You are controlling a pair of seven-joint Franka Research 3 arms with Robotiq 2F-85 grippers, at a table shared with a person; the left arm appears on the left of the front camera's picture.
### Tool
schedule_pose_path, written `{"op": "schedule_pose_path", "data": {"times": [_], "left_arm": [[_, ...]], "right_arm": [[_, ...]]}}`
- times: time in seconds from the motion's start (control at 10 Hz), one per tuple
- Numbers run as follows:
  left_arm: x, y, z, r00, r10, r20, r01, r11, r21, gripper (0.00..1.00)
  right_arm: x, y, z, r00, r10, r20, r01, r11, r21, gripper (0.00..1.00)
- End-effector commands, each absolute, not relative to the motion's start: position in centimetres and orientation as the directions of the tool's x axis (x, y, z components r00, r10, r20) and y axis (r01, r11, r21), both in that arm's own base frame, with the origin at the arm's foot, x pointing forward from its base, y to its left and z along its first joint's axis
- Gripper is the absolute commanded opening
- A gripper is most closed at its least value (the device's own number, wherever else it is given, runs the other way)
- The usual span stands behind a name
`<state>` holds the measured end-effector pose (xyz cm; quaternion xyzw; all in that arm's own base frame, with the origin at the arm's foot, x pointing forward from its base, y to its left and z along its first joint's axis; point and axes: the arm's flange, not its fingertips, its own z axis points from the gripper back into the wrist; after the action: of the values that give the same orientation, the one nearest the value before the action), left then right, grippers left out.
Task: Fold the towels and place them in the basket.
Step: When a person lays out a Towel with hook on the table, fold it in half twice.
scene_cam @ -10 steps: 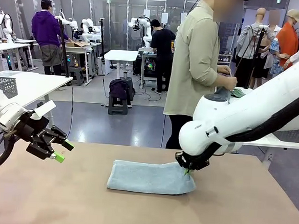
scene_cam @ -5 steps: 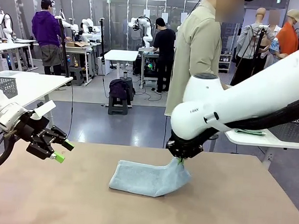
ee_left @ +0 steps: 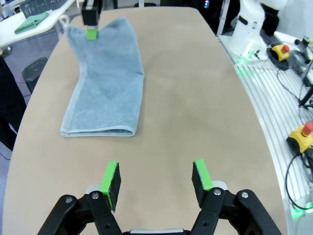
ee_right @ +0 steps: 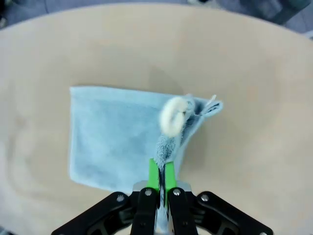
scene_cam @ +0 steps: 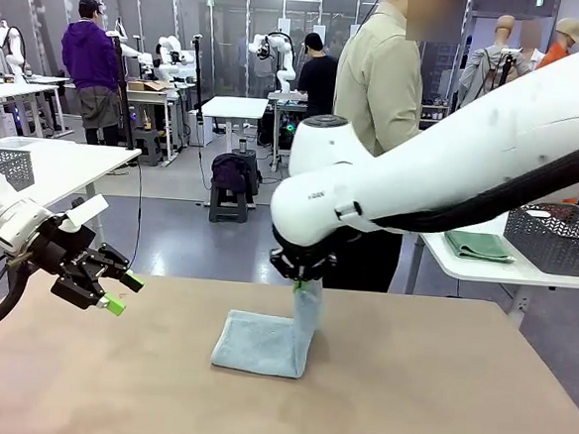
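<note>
A tan table (scene_cam: 455, 407) stands in a busy workshop. A white side table (scene_cam: 445, 265) at right carries the mint green towel (scene_cam: 478, 246) and the basket (scene_cam: 556, 236). The light blue-grey towel (scene_cam: 256, 342) lies mid-table, long axis left to right (its right end standing upright). The right gripper (scene_cam: 303, 285) is pinched tight on that raised end. The left gripper (scene_cam: 123, 295) hangs jaws apart over the table's left edge.
</note>
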<state>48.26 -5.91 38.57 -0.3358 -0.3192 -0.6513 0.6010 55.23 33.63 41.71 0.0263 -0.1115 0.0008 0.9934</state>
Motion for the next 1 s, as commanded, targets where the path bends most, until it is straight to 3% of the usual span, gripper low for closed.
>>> {"op": "schedule_pose_path", "data": {"times": [0.0, 0.3, 0.7, 0.8, 0.9], "left_arm": [[48.1, -5.8, 38.6, -0.061, -0.564, 0.824, 0.997, -0.078, 0.021, 0.75], [48.1, -5.8, 38.6, -0.061, -0.564, 0.824, 0.997, -0.078, 0.021, 0.75], [48.1, -5.8, 38.6, -0.061, -0.564, 0.824, 0.997, -0.078, 0.021, 0.75], [48.1, -5.8, 38.6, -0.061, -0.564, 0.824, 0.997, -0.078, 0.021, 0.75], [48.1, -5.8, 38.6, -0.061, -0.564, 0.824, 0.997, -0.078, 0.021, 0.75]], "right_arm": [[57.0, 37.8, 40.7, 0.978, -0.063, 0.198, 0.045, 0.994, 0.095, 0.0], [56.8, 41.9, 37.4, 0.994, -0.038, 0.098, 0.025, 0.991, 0.134, 0.0], [57.0, 43.9, 33.1, 0.987, -0.068, 0.142, 0.045, 0.986, 0.157, 0.0], [57.0, 44.0, 32.6, 0.985, -0.089, 0.15, 0.063, 0.983, 0.172, 0.25], [56.8, 44.2, 32.3, 0.984, -0.097, 0.151, 0.068, 0.98, 0.188, 0.25]]}}
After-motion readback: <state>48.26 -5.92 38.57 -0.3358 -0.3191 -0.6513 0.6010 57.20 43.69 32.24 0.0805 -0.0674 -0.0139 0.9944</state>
